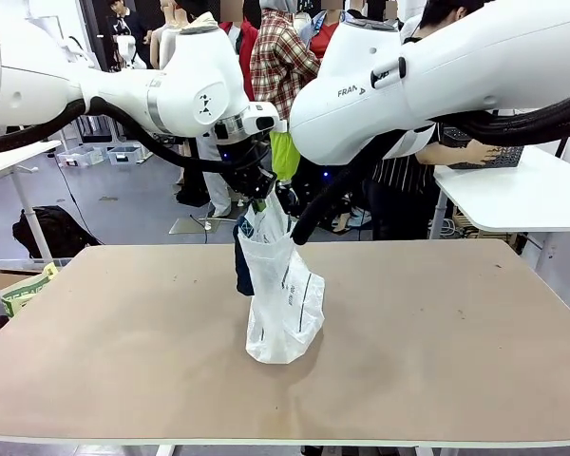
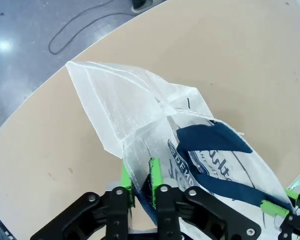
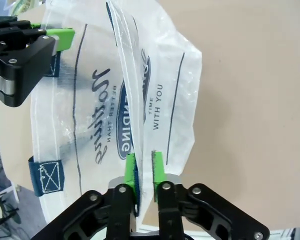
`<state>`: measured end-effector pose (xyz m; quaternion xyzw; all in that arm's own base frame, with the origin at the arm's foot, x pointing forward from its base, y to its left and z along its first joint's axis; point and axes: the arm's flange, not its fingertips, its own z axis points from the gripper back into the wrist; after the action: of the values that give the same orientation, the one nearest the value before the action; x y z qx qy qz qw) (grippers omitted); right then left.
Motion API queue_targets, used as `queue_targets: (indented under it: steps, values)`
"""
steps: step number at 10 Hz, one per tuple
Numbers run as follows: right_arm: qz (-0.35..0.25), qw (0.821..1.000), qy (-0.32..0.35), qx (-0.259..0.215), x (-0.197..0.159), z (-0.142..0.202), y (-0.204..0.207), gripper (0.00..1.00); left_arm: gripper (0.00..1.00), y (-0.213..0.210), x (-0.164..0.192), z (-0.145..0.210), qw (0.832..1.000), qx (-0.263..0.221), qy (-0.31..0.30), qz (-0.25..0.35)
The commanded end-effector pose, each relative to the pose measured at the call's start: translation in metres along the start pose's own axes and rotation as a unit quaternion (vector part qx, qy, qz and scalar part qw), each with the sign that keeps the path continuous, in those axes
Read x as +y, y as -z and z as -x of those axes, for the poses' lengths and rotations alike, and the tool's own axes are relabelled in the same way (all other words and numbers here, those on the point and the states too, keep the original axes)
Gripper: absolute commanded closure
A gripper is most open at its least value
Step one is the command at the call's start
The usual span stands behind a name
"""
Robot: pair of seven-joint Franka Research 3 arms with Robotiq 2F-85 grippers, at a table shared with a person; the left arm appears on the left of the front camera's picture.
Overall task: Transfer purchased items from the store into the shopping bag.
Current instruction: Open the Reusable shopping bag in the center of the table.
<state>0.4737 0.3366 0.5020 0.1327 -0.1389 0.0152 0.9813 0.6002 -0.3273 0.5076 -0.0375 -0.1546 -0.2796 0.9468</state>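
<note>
Shopping bag (image 3: 90, 100) reads "TIME WITH YOU"; left gripper (image 2: 140, 175), right gripper (image 3: 145, 170) pinch rim.

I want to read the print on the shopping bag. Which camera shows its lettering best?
The right wrist view: the lettering lies large across the shopping bag. The left wrist view shows part of it beside a navy handle. The front view shows small print on the bag's side.

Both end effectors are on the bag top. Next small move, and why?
Probably ease the left end effector and right end effector apart: each pinches a top edge of the shopping bag, whose mouth looks narrow, so nothing could drop in yet.
</note>
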Motion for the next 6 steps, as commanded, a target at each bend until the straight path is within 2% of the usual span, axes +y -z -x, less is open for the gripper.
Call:
queue_targets:
  steps: [1,4,6]
  values:
    - [0.017,1.0,0.015,-0.002,0.008,-0.003,0.001,1.0,1.0,-0.006,0.005,0.006,1.0,0.004,0.002,0.01]
    - [0.051,0.998,0.046,0.002,-0.009,0.002,-0.006,1.0,1.0,-0.025,0.012,0.022,1.0,0.002,0.009,-0.019]
    - [0.089,0.994,0.056,0.014,-0.022,0.008,-0.014,1.0,1.0,-0.042,0.041,0.034,0.999,-0.006,-0.02,-0.049]
